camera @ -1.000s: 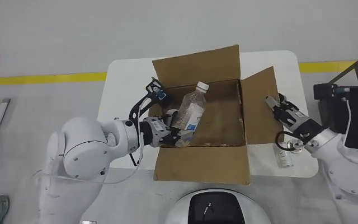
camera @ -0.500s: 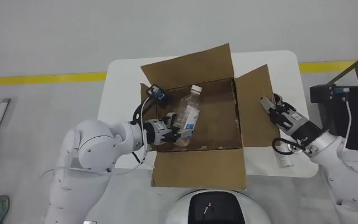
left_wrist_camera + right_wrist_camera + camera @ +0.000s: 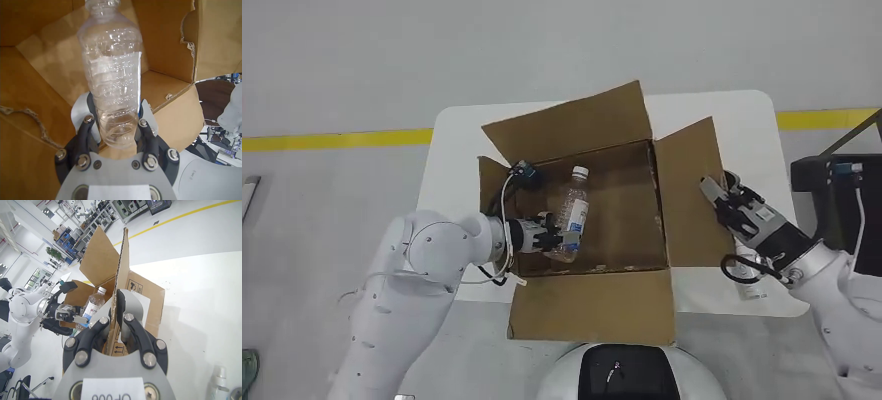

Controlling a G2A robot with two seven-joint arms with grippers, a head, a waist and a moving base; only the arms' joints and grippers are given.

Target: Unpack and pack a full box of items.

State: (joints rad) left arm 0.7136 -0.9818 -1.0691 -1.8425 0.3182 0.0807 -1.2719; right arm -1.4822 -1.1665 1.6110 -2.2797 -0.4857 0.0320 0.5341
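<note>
Left gripper [image 3: 113, 110] is clamping its fingers on the base end of the clear plastic bottle [image 3: 111, 66]. The grip is firm, with both pads pressing the bottle's lower wall. The bottle is hanging tilted over the open mouth of the cardboard box [image 3: 617, 215], close to the box wall on the left arm's side, its white cap pointing toward the box's far wall.

Right gripper [image 3: 116, 306] is pinching the box's side flap [image 3: 122, 262] — one finger is sitting on each face of the corrugated edge, at the box side opposite the bottle. The flap is standing open, leaning outward from the box.

The box is sitting on the white table [image 3: 462, 140] with all flaps open. A small white bottle [image 3: 219, 380] is lying on the table outside the box, near the pinched flap.
</note>
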